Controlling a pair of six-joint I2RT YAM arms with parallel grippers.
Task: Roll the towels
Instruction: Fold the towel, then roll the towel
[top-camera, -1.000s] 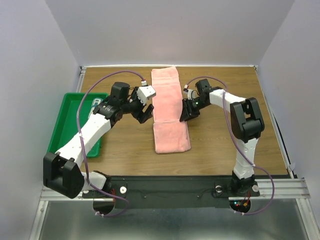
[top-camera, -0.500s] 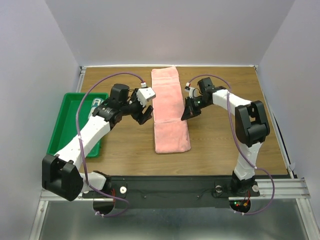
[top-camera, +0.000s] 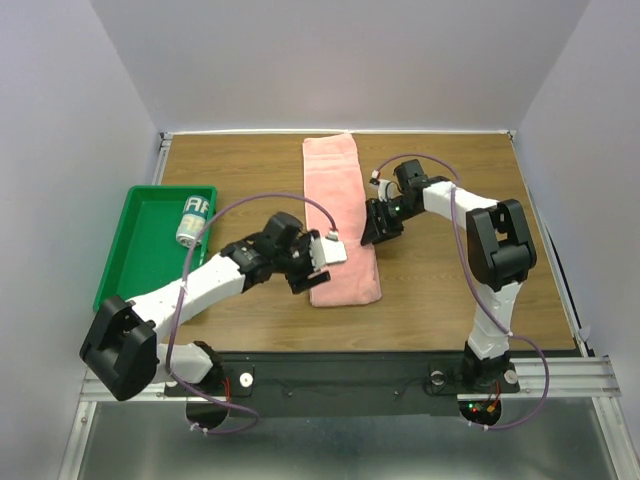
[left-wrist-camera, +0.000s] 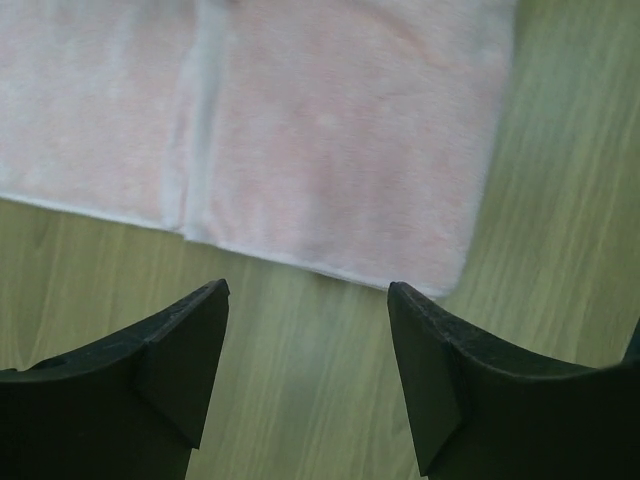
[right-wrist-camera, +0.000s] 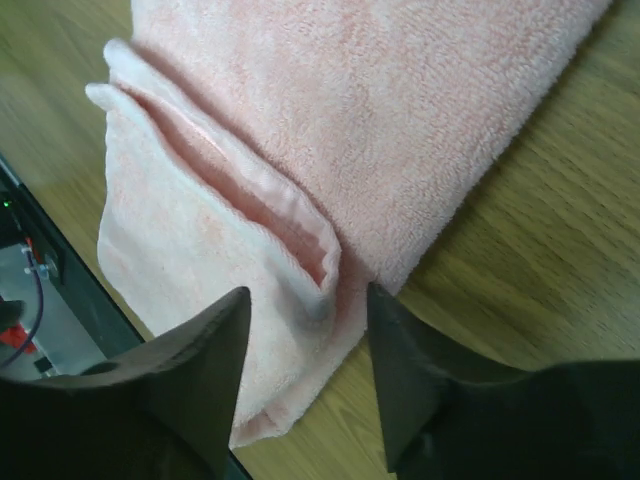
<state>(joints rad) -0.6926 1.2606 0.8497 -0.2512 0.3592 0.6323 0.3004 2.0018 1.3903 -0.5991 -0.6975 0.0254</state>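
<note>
From above: one green tray (top-camera: 130, 262) sits at the table's (top-camera: 450, 290) left edge; in its far right corner lies the small printed towel (top-camera: 192, 218), bundled up, and nothing else shows in it. Two towels in all; the second, the salmon-pink towel (top-camera: 340, 215), lies folded into a long strip down the middle of the wood, its far end at the table's far edge and its near end short of the arm bases. Two arms; the left gripper (top-camera: 306, 277) is just beside the strip's left long edge near the near corner, and the right gripper (top-camera: 378, 228) is at the right long edge about midway. Bare wood lies open on both sides of the strip, more on the right; grey walls close in left, right and behind.

Left wrist: the left gripper's jaws stand wide apart with only wood between them; the pink towel's edge and one corner lie just ahead, not touched.

Right wrist: the right gripper's jaws stand apart, not clamped; the pink towel's folded lip, with two layers showing, lies between the tips; wood to the right; the table's near edge to the left.
</note>
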